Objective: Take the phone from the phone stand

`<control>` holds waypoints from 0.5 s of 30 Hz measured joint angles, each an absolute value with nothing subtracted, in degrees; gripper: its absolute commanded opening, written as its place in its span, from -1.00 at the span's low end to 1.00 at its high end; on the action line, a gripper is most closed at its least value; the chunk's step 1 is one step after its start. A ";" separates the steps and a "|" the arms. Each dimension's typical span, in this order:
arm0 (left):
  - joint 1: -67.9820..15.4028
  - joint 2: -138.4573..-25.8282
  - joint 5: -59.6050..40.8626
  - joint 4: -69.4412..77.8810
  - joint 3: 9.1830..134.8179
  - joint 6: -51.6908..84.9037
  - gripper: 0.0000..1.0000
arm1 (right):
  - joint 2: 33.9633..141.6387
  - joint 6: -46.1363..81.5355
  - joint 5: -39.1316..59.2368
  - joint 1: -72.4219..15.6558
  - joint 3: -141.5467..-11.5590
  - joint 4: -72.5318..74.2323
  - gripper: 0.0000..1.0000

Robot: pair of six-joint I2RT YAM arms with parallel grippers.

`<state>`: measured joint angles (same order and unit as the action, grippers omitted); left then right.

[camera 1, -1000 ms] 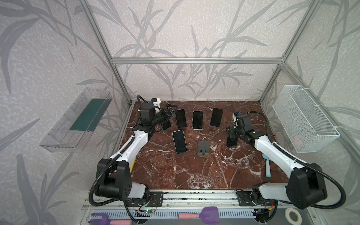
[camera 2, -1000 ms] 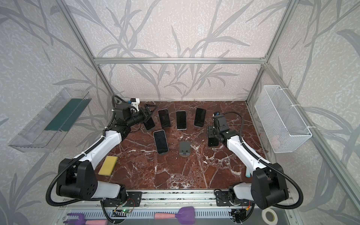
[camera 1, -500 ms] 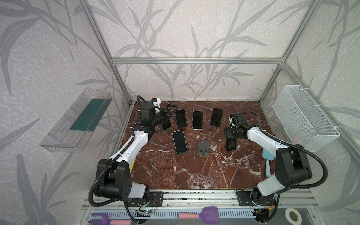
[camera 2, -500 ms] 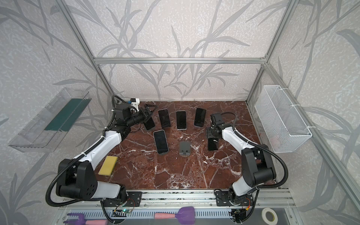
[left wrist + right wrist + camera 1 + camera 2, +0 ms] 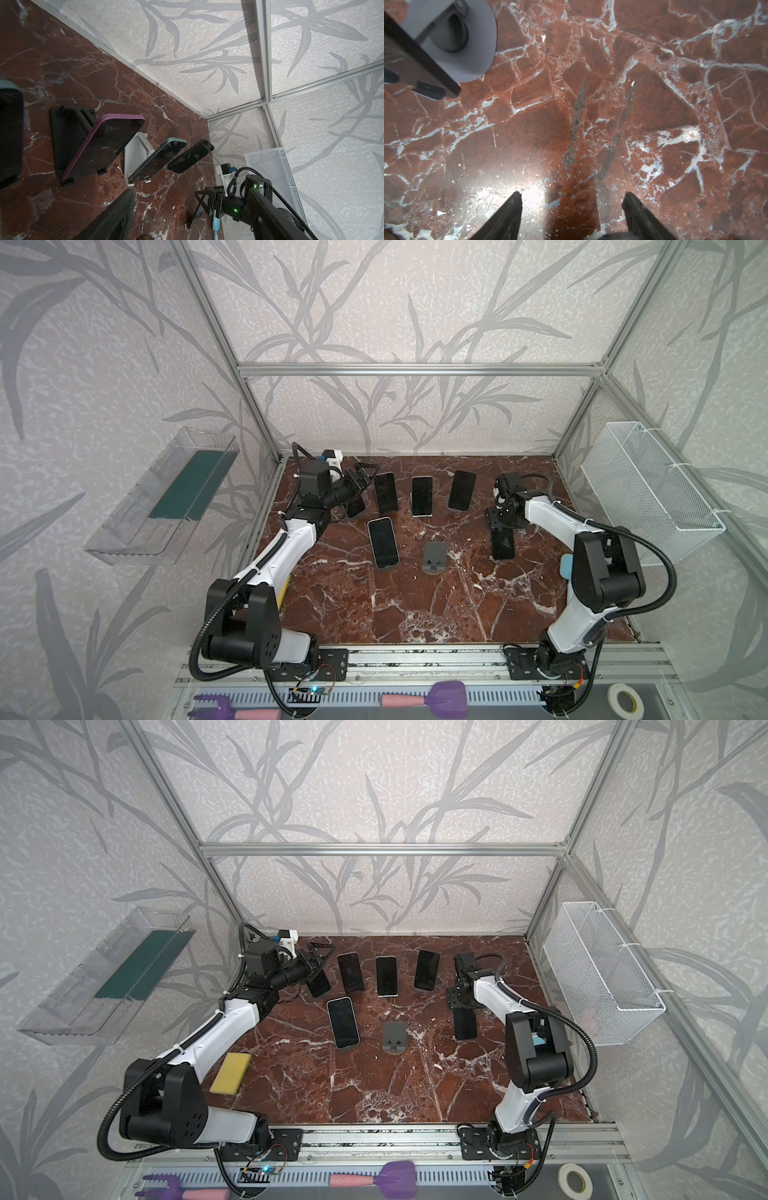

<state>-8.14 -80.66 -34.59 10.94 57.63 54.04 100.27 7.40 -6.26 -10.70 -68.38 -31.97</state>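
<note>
- Right gripper (image 5: 573,194): jaws apart, a dark phone held between them by its sides.
- That phone (image 5: 503,545) just on its near side, tilted.
- Left gripper (image 5: 361,485): jaws parted, empty, over the leftmost phone (image 5: 319,986) of the back row.
- Grey phone stand (image 5: 435,556) mid-table, bare.

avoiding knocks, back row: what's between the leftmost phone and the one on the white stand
The purple-edged phone on its black stand; clearest in the left wrist view, also in both top views.
</note>
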 measured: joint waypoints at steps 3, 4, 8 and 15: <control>-8.14 -80.66 -34.59 10.92 57.63 54.04 0.70 | 101.32 7.42 -6.37 -10.70 -68.88 -32.25 0.32; -8.14 -80.66 -34.59 10.92 57.63 54.02 0.70 | 101.73 7.44 -6.37 -10.70 -69.08 -32.45 0.32; -8.14 -80.66 -34.57 10.76 57.65 54.00 0.69 | 103.46 7.60 -6.35 -10.70 -69.65 -32.88 0.35; -8.14 -80.66 -34.44 10.74 57.63 53.80 0.69 | 105.16 8.05 -6.33 -10.70 -70.54 -34.13 0.38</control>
<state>-8.14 -80.66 -34.44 10.74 57.63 53.80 105.16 8.05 -6.33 -10.70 -70.54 -34.13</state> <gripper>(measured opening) 0.848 0.739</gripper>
